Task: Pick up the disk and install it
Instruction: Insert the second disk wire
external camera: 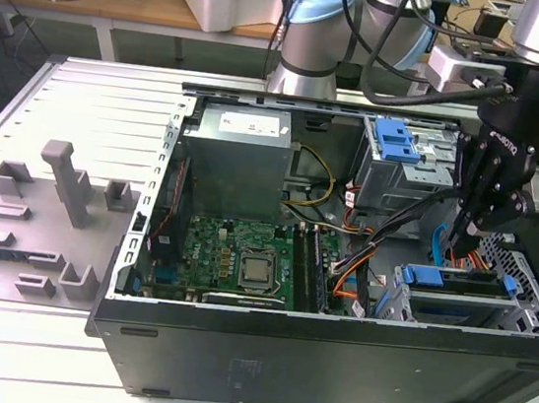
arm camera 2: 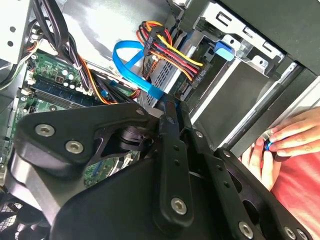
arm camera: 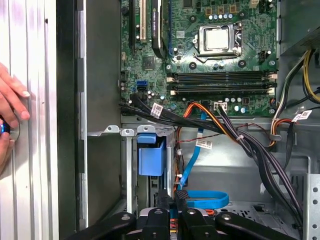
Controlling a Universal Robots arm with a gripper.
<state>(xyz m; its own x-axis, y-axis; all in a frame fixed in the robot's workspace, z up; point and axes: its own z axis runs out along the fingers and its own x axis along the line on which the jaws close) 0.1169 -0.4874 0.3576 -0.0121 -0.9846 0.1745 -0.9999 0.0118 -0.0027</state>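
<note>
While the black gripper (external camera: 461, 237) hangs inside an open computer case (external camera: 329, 353) lying on its side on a slatted metal table (external camera: 94, 99), its fingers point down and are drawn together, with something thin, it seems, between them. Both wrist views show the two fingertips (arm camera 2: 170, 107) (arm camera: 173, 196) side by side. Just below and slightly in front of the fingertips, the disk (external camera: 448, 281) stands on edge in a metal drive cage (external camera: 395, 303) at the case's corner, its blue plastic rail facing up; the fingertips are close above it, though whether they touch it cannot be told. A looped blue flat cable (arm camera 2: 127, 57) (arm camera: 202, 199) lies right beside the fingertips, next to a bundle of red, yellow and black wires (arm camera 2: 172, 50). Farther from the gripper, toward the exterior view's left, are the green circuit board (external camera: 233, 251) with its square processor socket, and the grey power supply box (external camera: 235, 162) behind it. Beyond the gripper, deeper in the case, a second drive bay carries a blue latch (external camera: 395, 139). Well away from the gripper, outside the case on the table, stand several grey blocks (external camera: 63, 184). A person's hand (arm camera 2: 280, 145) (arm camera: 10, 107) rests outside the case wall (the fingers are closed around something small and blue), apart from the gripper.
</note>
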